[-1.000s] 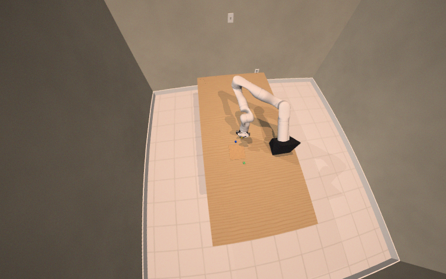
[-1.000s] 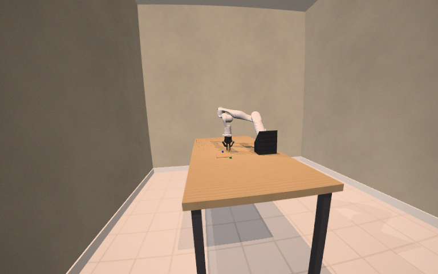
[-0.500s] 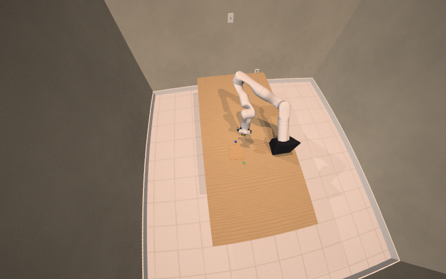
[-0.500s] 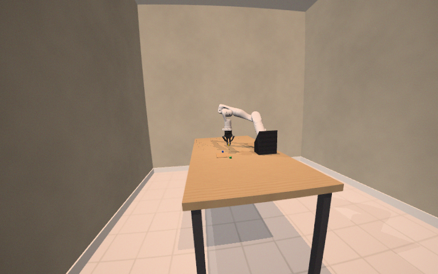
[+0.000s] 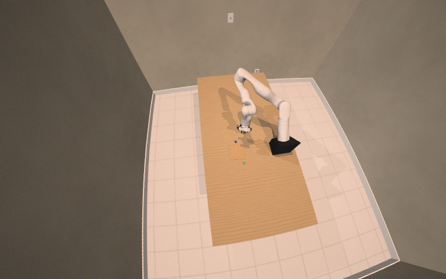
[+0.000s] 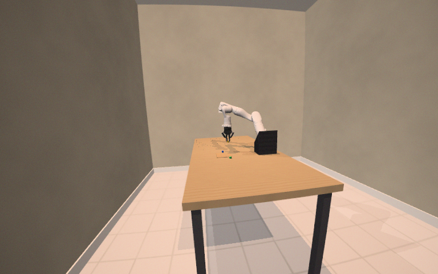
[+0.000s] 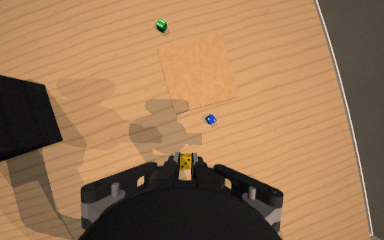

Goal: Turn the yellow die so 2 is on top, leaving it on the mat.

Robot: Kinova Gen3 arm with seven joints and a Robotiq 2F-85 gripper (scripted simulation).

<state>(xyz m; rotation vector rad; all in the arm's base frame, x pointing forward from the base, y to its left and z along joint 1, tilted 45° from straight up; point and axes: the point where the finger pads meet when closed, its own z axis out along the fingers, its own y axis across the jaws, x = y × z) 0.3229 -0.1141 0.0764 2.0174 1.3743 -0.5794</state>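
Note:
My gripper [image 5: 243, 132] [image 6: 227, 140] [image 7: 185, 159] is shut on the yellow die [image 7: 185, 162] and holds it above the table, off the mat. The die's face towards the wrist camera shows dark pips, too small to count surely; its sides against the fingers are hidden. The plain orange-tan mat [image 5: 237, 152] [image 7: 199, 72] lies flat, beyond the fingertips in the wrist view. The blue die [image 5: 235, 141] [image 6: 222, 151] [image 7: 211, 119] lies on the table just off the mat's near edge in the wrist view. The green die [image 5: 244, 163] [image 6: 230, 157] [image 7: 161, 25] lies off the mat's opposite side.
The wooden table [image 5: 259, 200] [image 6: 248, 180] bears everything. The black robot base [image 5: 282, 146] [image 6: 266, 142] [image 7: 14, 117] stands to the right of the mat in the top and exterior views and at the left in the wrist view. The arm's shadow reaches the mat's near corner in the wrist view.

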